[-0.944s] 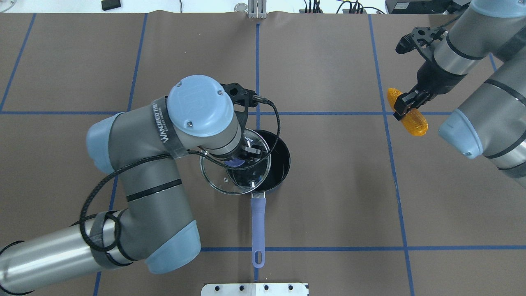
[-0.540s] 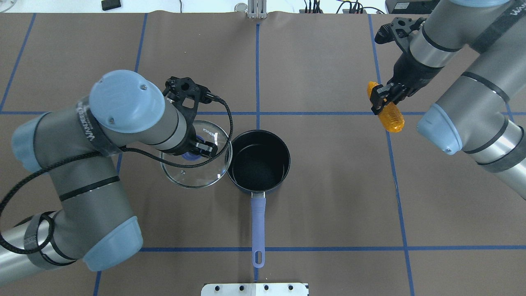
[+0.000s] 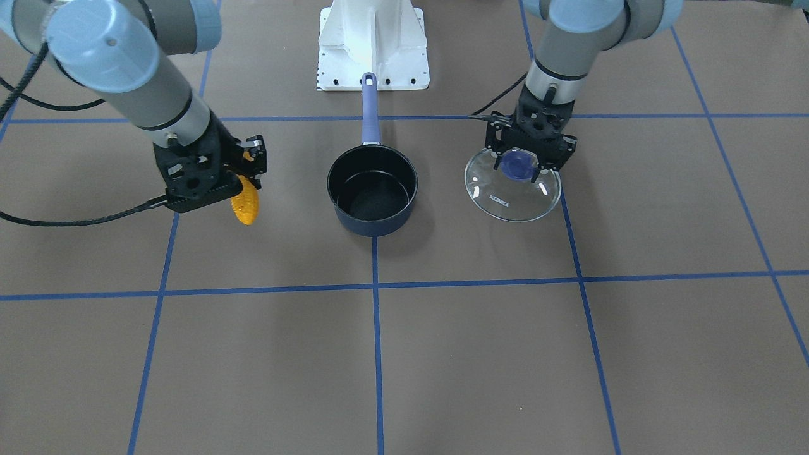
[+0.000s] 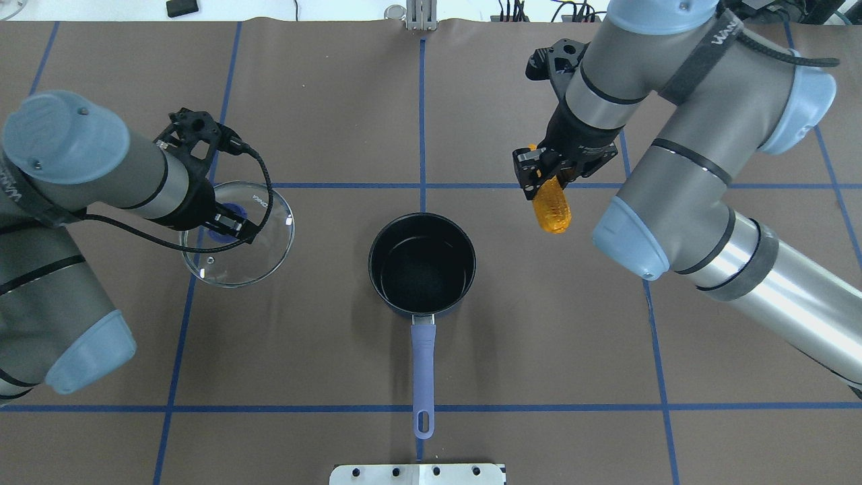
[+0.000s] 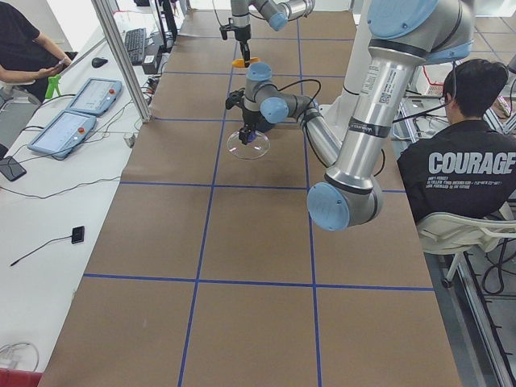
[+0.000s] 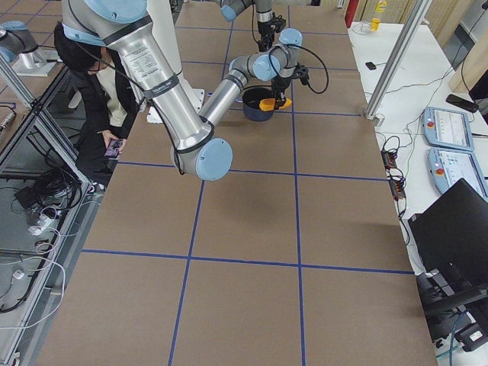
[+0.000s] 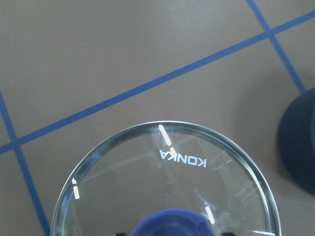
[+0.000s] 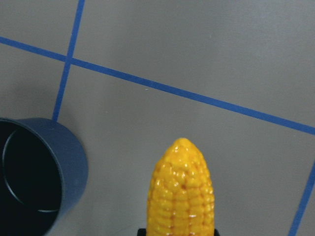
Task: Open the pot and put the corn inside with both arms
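Corn (image 4: 552, 210) swings nearer the saucepan (image 4: 422, 216) rim, clamped by right gripper (image 4: 539, 182); left gripper (image 4: 229, 225) holds glass lid (image 4: 264, 250) well clear.

Glass lid (image 4: 259, 250) clear, glossy; corn (image 8: 181, 191) bumpy, shiny; pot (image 4: 422, 266) interior matt black.

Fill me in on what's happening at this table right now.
The pot stands open and empty on the table, handle toward the robot. The left pincer grips the glass lid by its blue knob and holds it clear to one side of the pot. The right pincer holds the corn on the pot's other side, tapered tip pointing away from the robot, not yet over the opening. Nothing is in the pot so far.
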`<state>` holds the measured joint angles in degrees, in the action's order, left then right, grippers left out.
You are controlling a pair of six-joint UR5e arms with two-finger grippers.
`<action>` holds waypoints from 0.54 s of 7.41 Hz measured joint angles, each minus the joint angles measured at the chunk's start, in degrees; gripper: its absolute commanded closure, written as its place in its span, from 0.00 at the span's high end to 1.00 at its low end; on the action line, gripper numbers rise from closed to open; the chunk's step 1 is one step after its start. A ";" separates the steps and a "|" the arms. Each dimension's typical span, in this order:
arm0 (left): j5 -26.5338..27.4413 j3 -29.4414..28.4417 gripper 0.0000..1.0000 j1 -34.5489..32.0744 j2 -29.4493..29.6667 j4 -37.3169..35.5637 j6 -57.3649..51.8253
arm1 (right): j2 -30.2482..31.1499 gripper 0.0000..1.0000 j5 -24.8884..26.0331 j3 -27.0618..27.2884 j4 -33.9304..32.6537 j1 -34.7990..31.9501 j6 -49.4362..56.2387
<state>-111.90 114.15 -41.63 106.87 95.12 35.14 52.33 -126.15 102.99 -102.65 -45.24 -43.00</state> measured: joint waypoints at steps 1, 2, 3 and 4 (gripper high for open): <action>-1.11 -0.69 0.66 -1.18 -3.50 3.63 -2.02 | -2.76 0.38 2.11 -1.90 0.08 2.10 -3.26; -2.71 -2.96 0.66 -2.51 -7.09 9.60 -3.67 | -5.30 0.38 3.79 -3.77 0.18 3.87 -5.93; -5.46 -6.89 0.66 -4.27 -10.35 17.56 -5.04 | -7.17 0.38 5.18 -5.00 0.24 5.53 -7.95; -8.54 -11.26 0.66 -6.52 -12.73 24.82 -6.56 | -8.94 0.38 6.53 -6.20 0.30 7.11 -9.71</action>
<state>-120.44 102.89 -48.15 94.14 119.94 28.58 43.39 -119.61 96.78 -102.34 -38.13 -52.71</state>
